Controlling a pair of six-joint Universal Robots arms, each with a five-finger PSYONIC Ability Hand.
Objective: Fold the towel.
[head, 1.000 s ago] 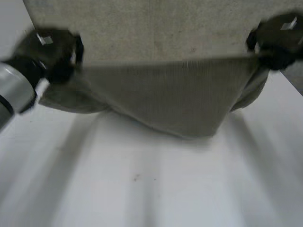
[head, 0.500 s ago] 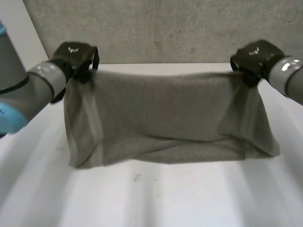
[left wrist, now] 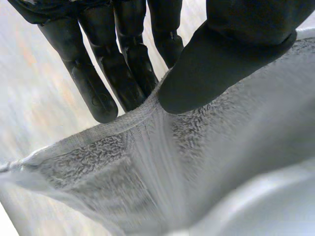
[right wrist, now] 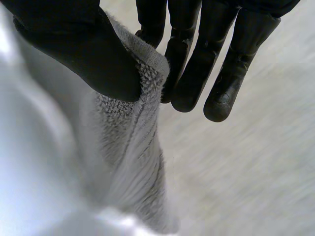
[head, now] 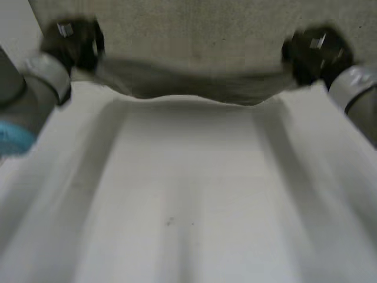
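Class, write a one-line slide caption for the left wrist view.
Left hand pinches the grey towel at its edge between thumb and fingers.

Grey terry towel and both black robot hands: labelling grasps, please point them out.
Grey terry towel (head: 194,87), head view: middle of sagging span.
Left black robot hand (left wrist: 221,54), left wrist view: thumb on towel.
Right black robot hand (right wrist: 83,49), right wrist view: thumb on towel.

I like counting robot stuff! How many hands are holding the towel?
2. The left hand pinches the towel at its left end, the right hand at its right end, both near the far edge of the table.
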